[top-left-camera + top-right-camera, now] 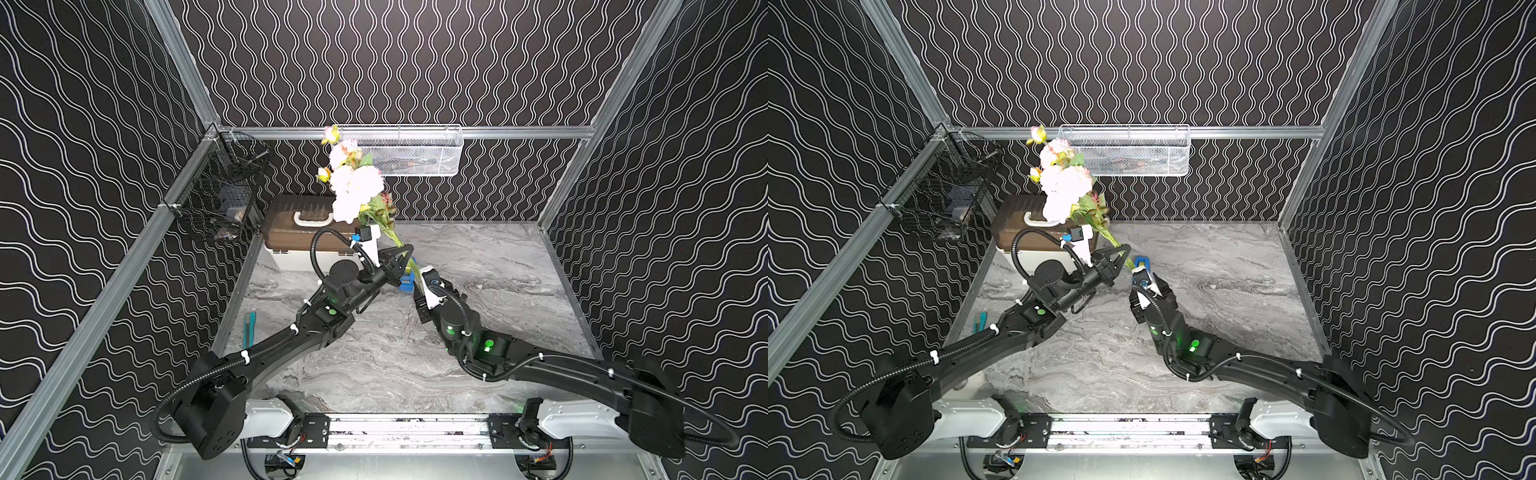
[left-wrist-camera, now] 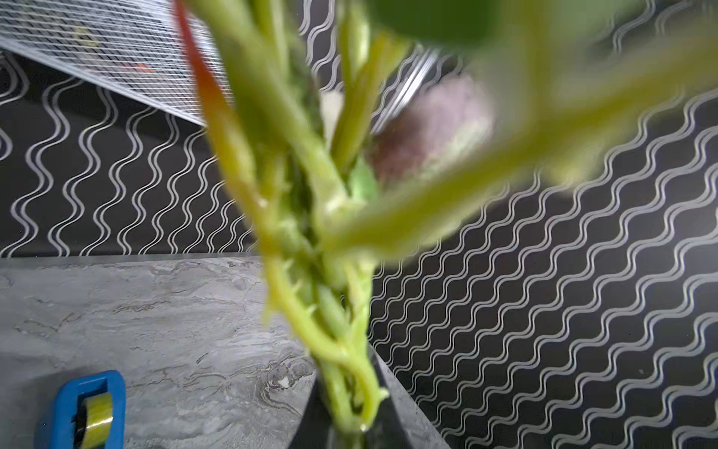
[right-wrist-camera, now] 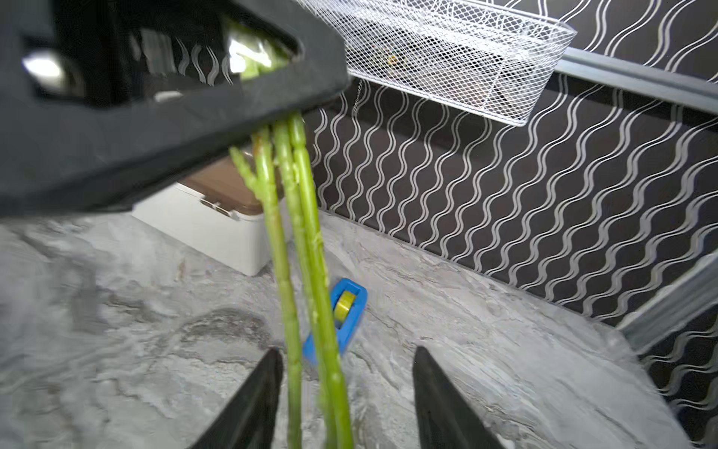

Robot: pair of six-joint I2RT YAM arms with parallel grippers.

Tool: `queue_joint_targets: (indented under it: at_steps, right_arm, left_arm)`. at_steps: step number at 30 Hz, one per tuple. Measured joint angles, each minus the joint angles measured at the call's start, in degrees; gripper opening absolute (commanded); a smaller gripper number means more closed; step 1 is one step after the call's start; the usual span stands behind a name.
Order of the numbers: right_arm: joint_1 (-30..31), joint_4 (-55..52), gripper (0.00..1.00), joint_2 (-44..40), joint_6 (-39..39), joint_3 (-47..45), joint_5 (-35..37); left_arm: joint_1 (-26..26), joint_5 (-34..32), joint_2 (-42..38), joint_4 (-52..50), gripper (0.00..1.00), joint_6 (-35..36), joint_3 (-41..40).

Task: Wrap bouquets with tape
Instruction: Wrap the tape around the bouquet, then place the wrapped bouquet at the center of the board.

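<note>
Nearest me, my right gripper (image 3: 345, 350) stands apart around the lower stems (image 3: 307, 233), not pinching them. Just beyond, my left gripper (image 1: 401, 251) is clamped on the bouquet (image 1: 355, 187), blossoms tilted up toward the far left. Farther back, the tape (image 3: 345, 307) rests on the table (image 1: 498, 270), untouched. I see no tape on the stems, so I judge the wrapping not yet begun.

One bunch of pale pink and cream flowers (image 1: 356, 187) is counted, one blue plastic tape dispenser (image 3: 351, 324), one black wire basket (image 1: 216, 195), one white mesh basket (image 1: 407, 151), one brown-lidded white box (image 1: 291, 232), one teal-handled tool (image 1: 249, 328).
</note>
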Motion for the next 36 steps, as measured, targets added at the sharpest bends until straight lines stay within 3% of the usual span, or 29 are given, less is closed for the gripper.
queue_joint_targets:
  at_steps: [6, 11, 13, 16, 17, 18, 19, 22, 26, 31, 36]
  right_arm:
    - [-6.2, -7.3, 0.83, -7.8, 11.2, -0.5, -20.2]
    - [-8.5, -10.6, 0.71, -8.3, 16.4, -0.5, -32.0]
    - [-8.5, -10.4, 0.59, -8.3, 17.0, -0.7, -35.5]
    - [-8.6, -10.3, 0.24, -7.9, 18.0, -0.8, -39.1]
    - [-8.6, -10.1, 0.11, -7.8, 18.3, -0.8, -39.8]
    - [-8.6, -10.0, 0.00, -7.8, 18.3, -0.8, -40.1]
    - [-8.6, -9.8, 0.00, -7.9, 17.9, -0.8, -40.8]
    - [-8.6, -10.4, 0.00, -8.7, 18.8, -0.9, -39.5]
    - [-8.8, -14.3, 0.00, -10.5, 22.1, -0.2, -32.0]
    - [-12.9, -24.4, 0.00, -11.6, 26.9, 0.2, -24.8]
    - [-19.6, -31.8, 0.00, -11.2, 32.5, -3.4, -23.8]
  left_arm:
    - [0.8, 12.5, -2.1, -0.7, 0.00, 4.7, 1.7]
    - [1.0, 21.5, -2.3, -1.1, 0.00, 5.6, 3.9]
    - [1.0, 22.9, -2.6, -1.3, 0.00, 5.6, 3.9]
    - [1.0, 23.2, -3.3, -2.1, 0.00, 5.8, 3.9]
    - [1.0, 23.4, -3.5, -2.4, 0.04, 6.0, 4.0]
    - [1.0, 23.3, -3.5, -2.7, 0.20, 6.1, 4.0]
    - [1.0, 22.4, -3.6, -3.5, 0.35, 6.5, 4.1]
    - [1.0, 20.9, -4.7, -6.9, 0.69, 8.4, 4.2]
    - [1.0, 14.5, -8.0, -9.2, 0.99, 12.5, 1.3]
    - [1.0, 4.2, -13.1, -13.5, 1.00, 16.3, -7.2]
    - [1.0, -7.2, -19.7, -16.7, 1.00, 18.0, -17.4]
